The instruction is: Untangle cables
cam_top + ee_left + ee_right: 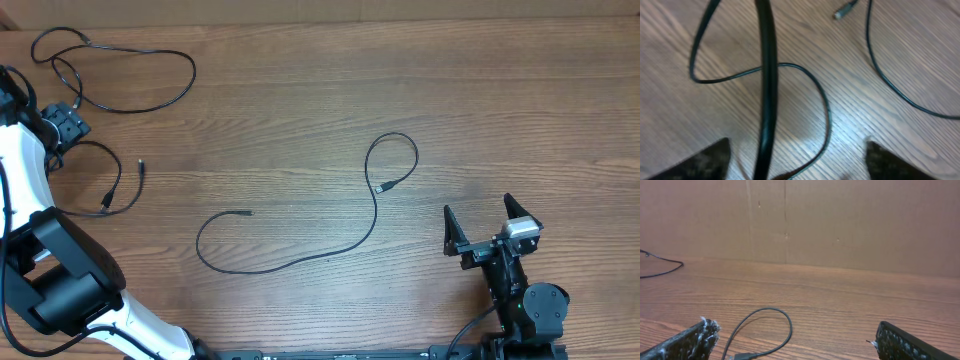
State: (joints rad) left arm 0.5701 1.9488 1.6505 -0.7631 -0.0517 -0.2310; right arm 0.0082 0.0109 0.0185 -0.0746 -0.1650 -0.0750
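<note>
Three cables can be made out on the worktop from overhead. The first cable is sprawled in loose loops at about 10 o'clock. The second cable is curled at 9 o'clock. The long cable is snaked across the middle, with a small loop at its 1 o'clock end. The left fingers are held well above the second cable, so one end of it can't be traced past them from above. In the left wrist view they're seen spread wide with nothing pinched, and only their tips are shown at the bottom edge. A thin strand is looped on the wood between them. A fat blurry black line is run straight up the middle, too out of focus to be called cable or arm wiring. The right fingers are spread too, empty, at 4 o'clock. The long cable's loop in front of them is cut off by the bottom edge of the right wrist view.
</note>
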